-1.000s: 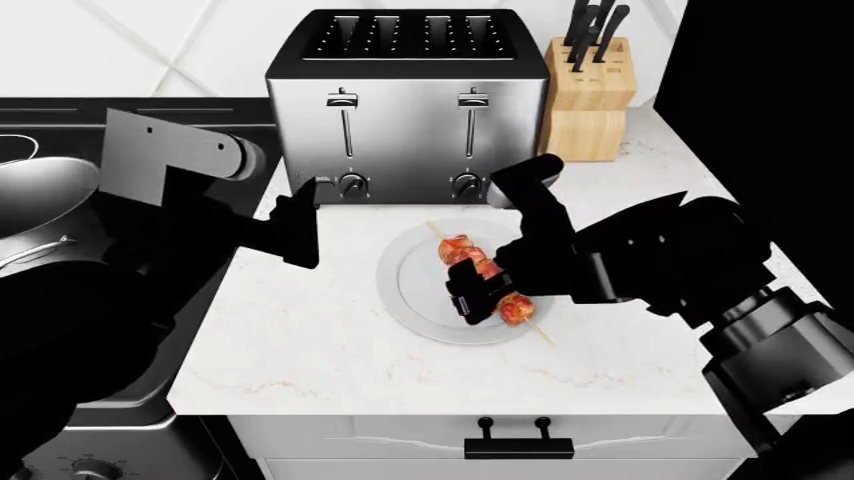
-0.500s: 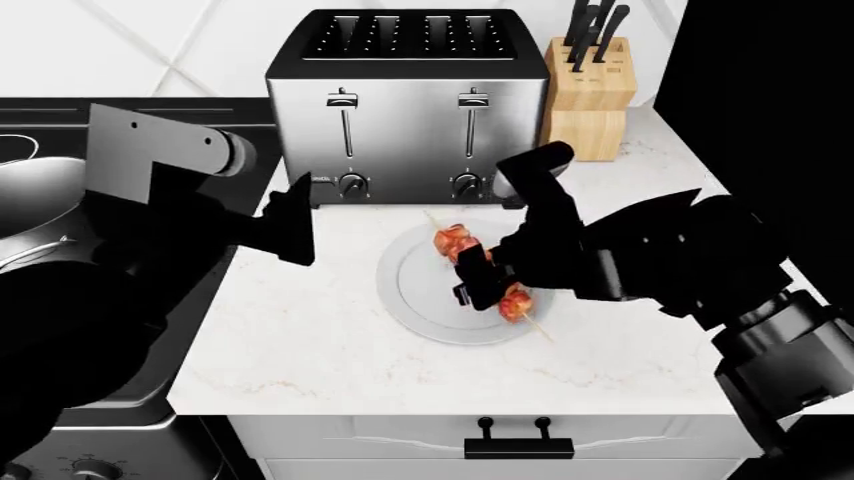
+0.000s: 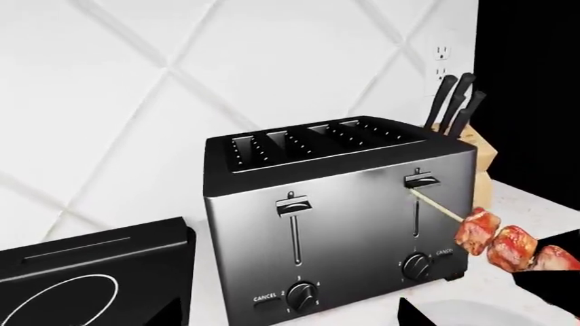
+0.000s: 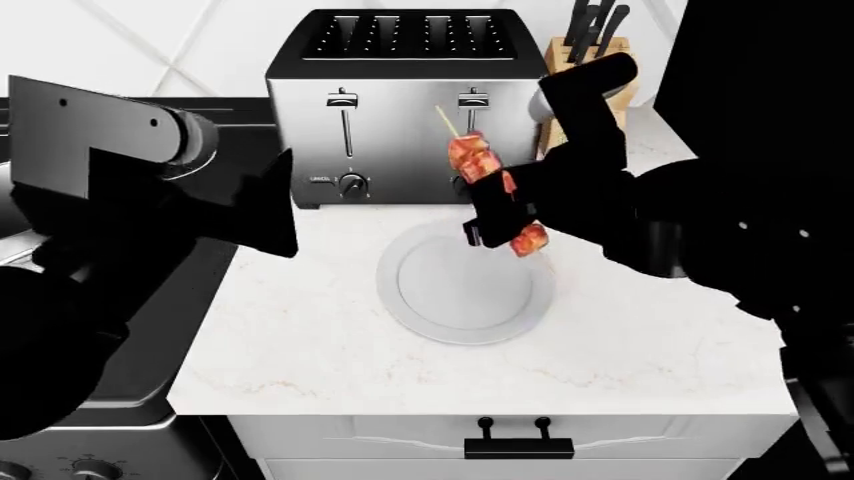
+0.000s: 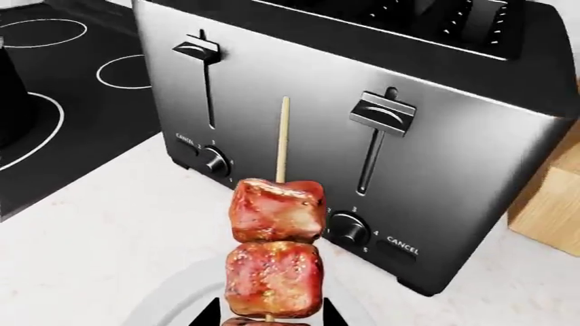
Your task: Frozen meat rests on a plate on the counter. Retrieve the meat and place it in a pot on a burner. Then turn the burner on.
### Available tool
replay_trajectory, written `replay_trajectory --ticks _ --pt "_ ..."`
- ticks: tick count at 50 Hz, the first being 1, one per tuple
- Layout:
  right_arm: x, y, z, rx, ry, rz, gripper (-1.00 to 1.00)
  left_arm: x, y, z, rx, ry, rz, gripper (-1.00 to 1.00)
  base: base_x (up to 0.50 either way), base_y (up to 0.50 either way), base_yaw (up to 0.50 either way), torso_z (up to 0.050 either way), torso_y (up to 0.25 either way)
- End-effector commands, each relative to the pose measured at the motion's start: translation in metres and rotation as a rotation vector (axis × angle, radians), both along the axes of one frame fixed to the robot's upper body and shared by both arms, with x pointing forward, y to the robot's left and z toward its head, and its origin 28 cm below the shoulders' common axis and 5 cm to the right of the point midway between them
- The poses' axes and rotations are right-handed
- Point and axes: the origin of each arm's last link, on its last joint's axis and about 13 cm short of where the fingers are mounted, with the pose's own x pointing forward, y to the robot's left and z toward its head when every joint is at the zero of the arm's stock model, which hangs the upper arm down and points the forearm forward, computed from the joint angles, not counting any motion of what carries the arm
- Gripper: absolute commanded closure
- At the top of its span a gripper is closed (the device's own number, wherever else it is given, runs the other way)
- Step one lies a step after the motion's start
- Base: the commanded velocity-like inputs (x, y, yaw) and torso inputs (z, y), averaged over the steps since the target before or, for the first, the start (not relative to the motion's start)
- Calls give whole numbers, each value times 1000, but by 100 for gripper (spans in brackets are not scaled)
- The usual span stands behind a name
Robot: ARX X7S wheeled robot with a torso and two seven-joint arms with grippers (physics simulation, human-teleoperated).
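My right gripper (image 4: 497, 215) is shut on the meat (image 4: 483, 180), a skewer of reddish chunks held tilted in the air above the plate (image 4: 465, 300) and in front of the toaster. The right wrist view shows the meat (image 5: 274, 238) between my fingertips (image 5: 331, 316). It also shows in the left wrist view (image 3: 507, 246). The white plate lies bare on the marble counter (image 4: 320, 330). My left gripper (image 4: 278, 205) is open and empty, over the counter's left edge. The pot is hidden behind my left arm. A large white burner circle (image 5: 53, 122) marks the black glass.
A chrome four-slot toaster (image 4: 407, 110) stands behind the plate, with a wooden knife block (image 4: 587, 100) to its right. The black cooktop (image 3: 81, 285) lies left of the counter. A drawer handle (image 4: 518, 440) sits below the counter's front edge.
My right gripper has lifted the meat off the plate and carried it up toward the toaster. My left arm has shifted left and up.
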Motion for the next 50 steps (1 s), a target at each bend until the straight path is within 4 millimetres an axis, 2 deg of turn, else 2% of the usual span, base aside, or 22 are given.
replay_trajectory --ticks 1,18,32,50 --pt "-19 -6 28 34 -175 -28 100 -17 1 14 3 -49 19 -100 0 0 0 0 0" --pt "-41 -8 64 64 -323 -28 100 -25 14 46 -74 -97 103 -100 0 0 0 0 0" --pt "-48 -7 73 58 -365 -5 100 -25 21 46 -84 -100 145 -100 0 0 0 0 0" --pt "-51 -5 75 50 -366 10 100 -30 25 46 -89 -111 162 -100 1 475 0 0 1"
